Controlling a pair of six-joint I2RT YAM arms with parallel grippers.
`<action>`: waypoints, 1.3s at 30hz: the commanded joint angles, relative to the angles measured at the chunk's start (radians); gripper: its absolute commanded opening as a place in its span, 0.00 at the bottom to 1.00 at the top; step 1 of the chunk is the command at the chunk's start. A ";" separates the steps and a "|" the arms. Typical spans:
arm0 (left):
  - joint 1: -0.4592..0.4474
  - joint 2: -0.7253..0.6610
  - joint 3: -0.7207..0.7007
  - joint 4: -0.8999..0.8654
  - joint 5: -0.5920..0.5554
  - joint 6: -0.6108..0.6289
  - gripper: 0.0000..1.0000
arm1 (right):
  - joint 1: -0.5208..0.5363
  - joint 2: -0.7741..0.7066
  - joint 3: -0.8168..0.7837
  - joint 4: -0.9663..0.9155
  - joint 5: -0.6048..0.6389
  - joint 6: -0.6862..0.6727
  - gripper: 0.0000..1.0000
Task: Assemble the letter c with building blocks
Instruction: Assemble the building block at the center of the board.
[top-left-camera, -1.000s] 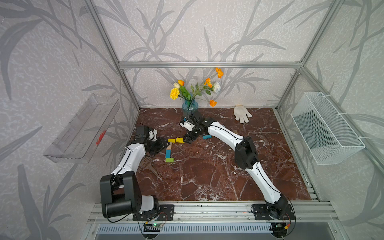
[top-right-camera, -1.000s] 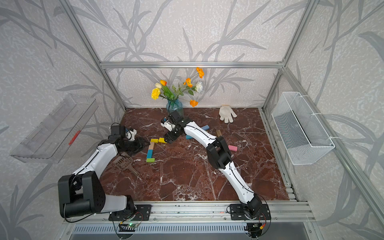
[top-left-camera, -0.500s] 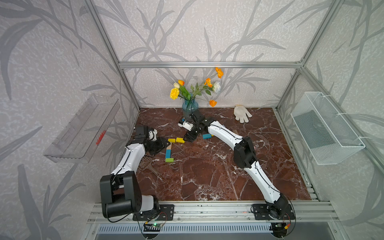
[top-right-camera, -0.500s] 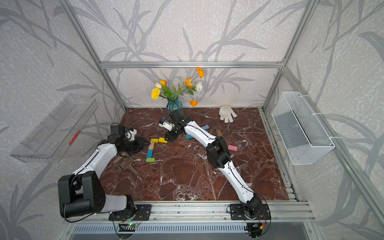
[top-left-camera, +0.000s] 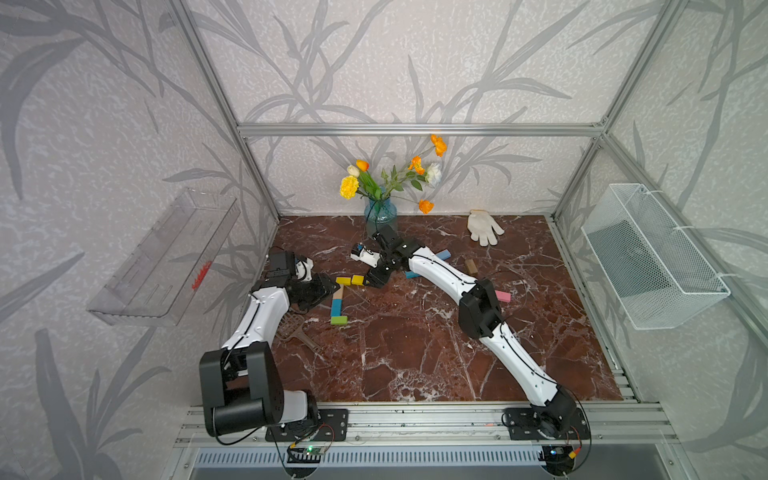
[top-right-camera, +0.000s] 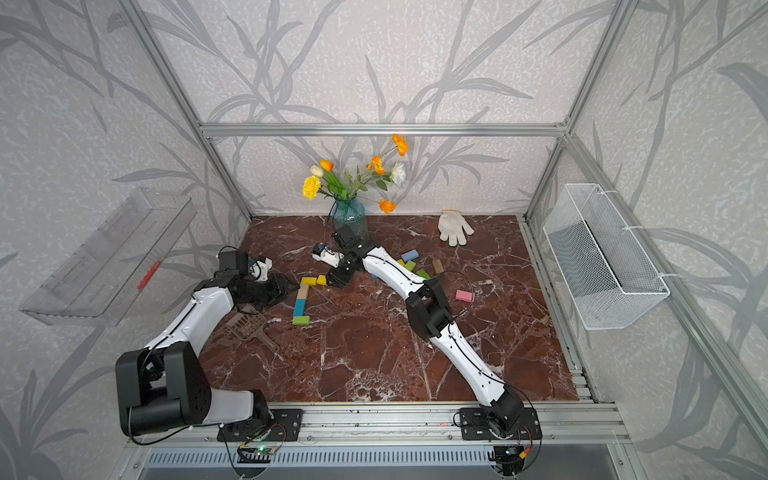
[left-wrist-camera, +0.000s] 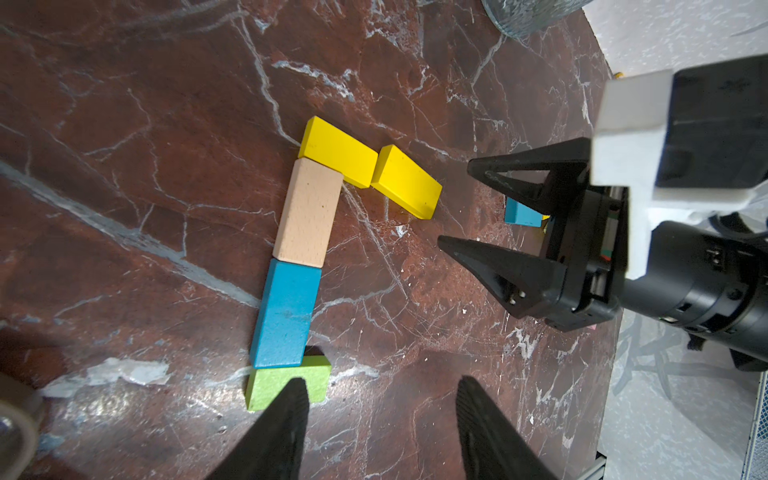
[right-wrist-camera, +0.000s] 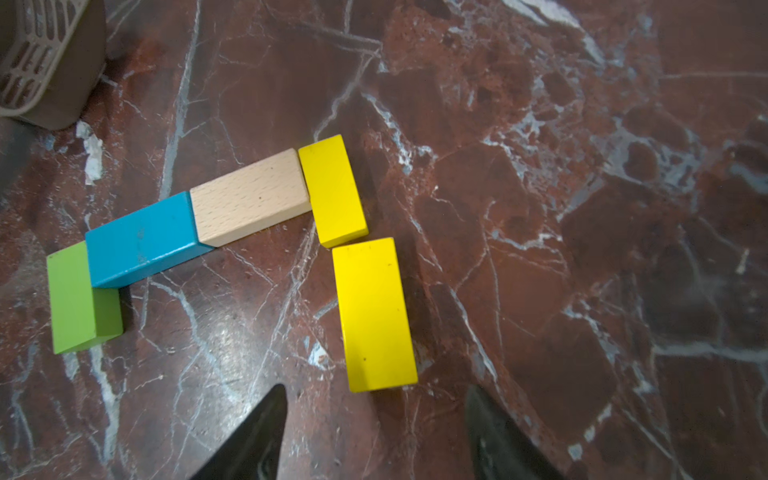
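Note:
Five building blocks lie in a partial letter c: green (top-left-camera: 338, 320), blue (top-left-camera: 336, 306), tan (top-left-camera: 338, 293), yellow (top-left-camera: 343, 281) and a second yellow (top-left-camera: 357, 279), slightly askew from the first. The right wrist view shows the second yellow block (right-wrist-camera: 376, 313) lying just ahead of my right gripper (right-wrist-camera: 375, 392), which is open and holds nothing. That gripper (top-left-camera: 374, 282) is to the right of the yellow blocks. My left gripper (left-wrist-camera: 380, 380) is open and empty, one finger over the green block (left-wrist-camera: 274, 386); it hovers left of the column (top-left-camera: 328, 286).
Loose blocks lie behind the right arm: blue (top-left-camera: 443, 254), teal (top-left-camera: 411, 274), brown (top-left-camera: 470, 266) and pink (top-left-camera: 503, 296). A brown scoop (top-left-camera: 293, 328) lies by the left arm. Vase (top-left-camera: 380, 214) and white glove (top-left-camera: 484, 226) are at the back.
The right arm has edged a little leftward toward the yellow blocks. The left arm and the blocks have not moved.

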 joint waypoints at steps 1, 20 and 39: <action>0.011 -0.008 0.017 -0.004 0.006 0.009 0.58 | 0.007 0.025 0.035 -0.021 0.019 -0.023 0.63; 0.024 0.011 0.016 -0.003 0.024 0.005 0.58 | 0.016 0.060 0.043 -0.051 0.080 -0.058 0.61; 0.039 0.039 0.024 -0.011 0.023 0.011 0.58 | 0.013 0.078 0.066 -0.057 0.059 -0.103 0.55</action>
